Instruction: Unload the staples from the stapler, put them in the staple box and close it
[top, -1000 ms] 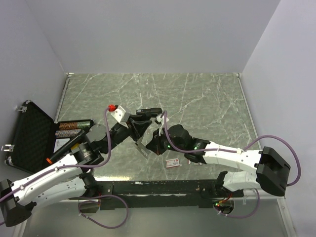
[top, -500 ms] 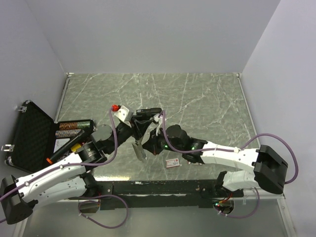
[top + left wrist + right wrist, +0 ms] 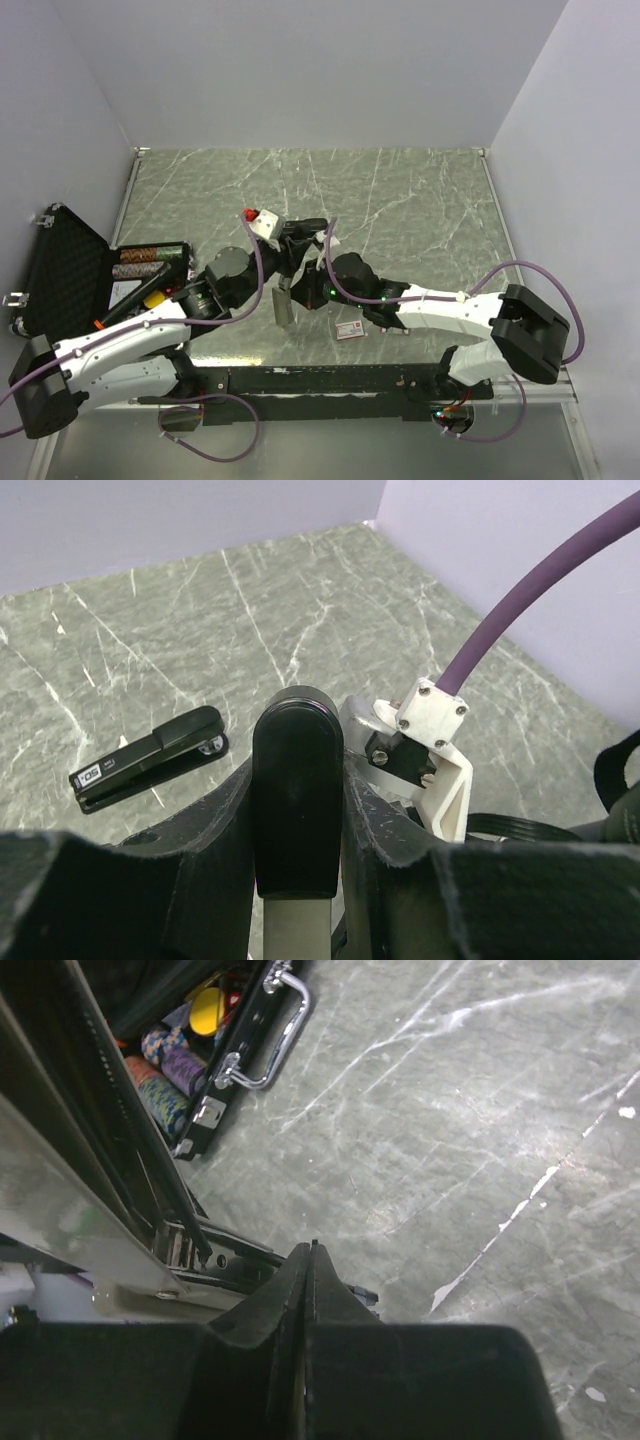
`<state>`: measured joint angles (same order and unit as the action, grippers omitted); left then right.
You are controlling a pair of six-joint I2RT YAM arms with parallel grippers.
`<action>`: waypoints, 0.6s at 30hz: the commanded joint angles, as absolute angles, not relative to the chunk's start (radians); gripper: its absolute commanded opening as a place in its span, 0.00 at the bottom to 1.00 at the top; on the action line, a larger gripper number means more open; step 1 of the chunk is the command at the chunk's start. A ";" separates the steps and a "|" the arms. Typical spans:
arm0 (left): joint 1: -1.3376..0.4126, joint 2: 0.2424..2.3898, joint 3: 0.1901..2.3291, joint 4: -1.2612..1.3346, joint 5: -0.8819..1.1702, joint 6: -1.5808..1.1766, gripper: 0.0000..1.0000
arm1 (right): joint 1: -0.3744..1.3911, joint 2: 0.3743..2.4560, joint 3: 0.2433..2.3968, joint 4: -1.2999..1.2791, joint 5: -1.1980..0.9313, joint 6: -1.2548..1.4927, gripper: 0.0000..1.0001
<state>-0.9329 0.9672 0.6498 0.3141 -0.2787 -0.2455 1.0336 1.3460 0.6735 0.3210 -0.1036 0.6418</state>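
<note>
Since one second ago the left wrist has swung down and to the right, and the right arm has slid left with it; the held stapler's metal arm now hangs more upright over the bench. Left end effector is partly closed and grips the stapler across its glossy black, round-ended top, clear of the bench near its middle. A silver-grey metal arm extends below that top. The staples cannot be made out in any view. Right end effector is fully closed with fingertips pressed together on nothing, close beside the stapler's metal arm. A second stapler, small and black, lies flat on the bench beyond the held one. A red-and-white box sits on the bench near the right arm. At the left edge an open black case holds patterned chip rolls and a yellow item.
</note>
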 commanded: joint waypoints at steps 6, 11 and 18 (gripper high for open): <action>-0.908 1.095 0.747 0.495 -0.364 -0.259 0.01 | 1.080 1.390 0.637 0.529 -0.271 0.647 0.00; -0.885 1.153 0.765 0.518 -0.350 -0.282 0.01 | 1.080 1.408 0.618 0.568 -0.291 0.670 0.00; -0.876 1.198 0.790 0.525 -0.333 -0.293 0.01 | 1.077 1.399 0.609 0.558 -0.276 0.657 0.00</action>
